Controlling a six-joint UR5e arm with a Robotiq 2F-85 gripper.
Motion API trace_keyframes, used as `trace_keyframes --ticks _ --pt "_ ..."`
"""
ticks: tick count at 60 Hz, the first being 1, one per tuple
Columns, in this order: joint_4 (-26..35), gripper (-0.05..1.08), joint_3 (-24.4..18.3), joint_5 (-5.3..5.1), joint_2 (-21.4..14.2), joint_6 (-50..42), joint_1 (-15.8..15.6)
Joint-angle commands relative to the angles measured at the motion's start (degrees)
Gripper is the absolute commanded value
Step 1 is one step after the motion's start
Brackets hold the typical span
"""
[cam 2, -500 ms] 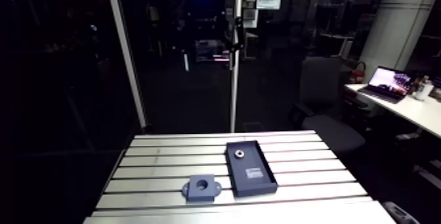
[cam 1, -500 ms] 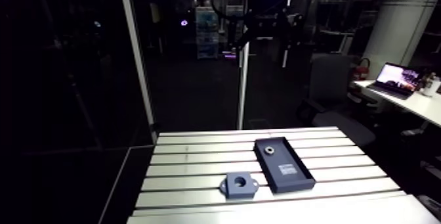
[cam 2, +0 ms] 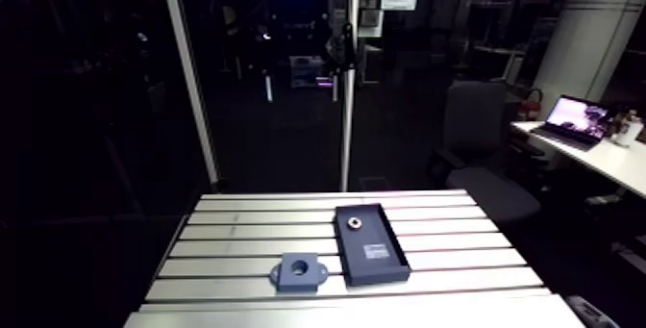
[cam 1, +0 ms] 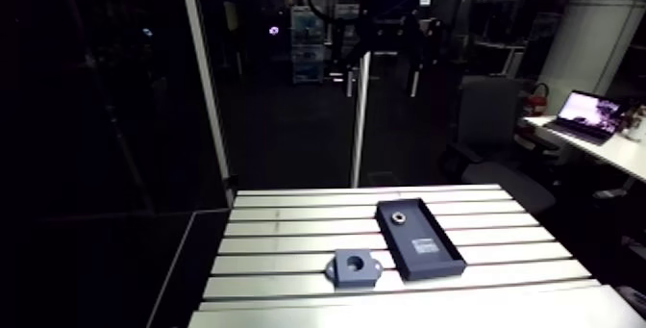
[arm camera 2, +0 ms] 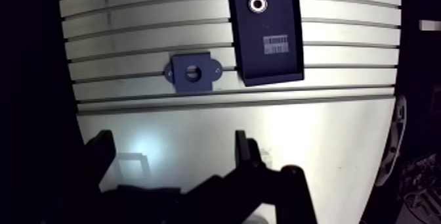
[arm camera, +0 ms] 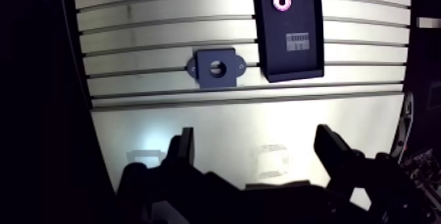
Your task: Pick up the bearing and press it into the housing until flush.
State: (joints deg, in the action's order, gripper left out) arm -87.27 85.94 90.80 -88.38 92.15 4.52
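At one o'clock from the empty, spread-fingered gripper lies the bearing; an off-centre descent could hit its tray.

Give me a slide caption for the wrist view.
Open claw above the table; ahead, bearing in black tray beside empty housing.

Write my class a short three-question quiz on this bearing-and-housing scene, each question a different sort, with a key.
1. Fill in: the gripper is ____, holding nothing.
2. True or false: the housing lies inside the black tray.
3. Where is the bearing? A in the tray; B in the housing; C in the gripper.
Key: 1 open; 2 false; 3 A.
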Motion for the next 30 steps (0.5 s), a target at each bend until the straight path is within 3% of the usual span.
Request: trace_keyframes --ticks 1,30 --pt "0.0 0.00 0.0 -0.05 0.1 0.1 0.0" --pt "-3.6 0.01 0.4 0.40 1.1 1.6 1.1"
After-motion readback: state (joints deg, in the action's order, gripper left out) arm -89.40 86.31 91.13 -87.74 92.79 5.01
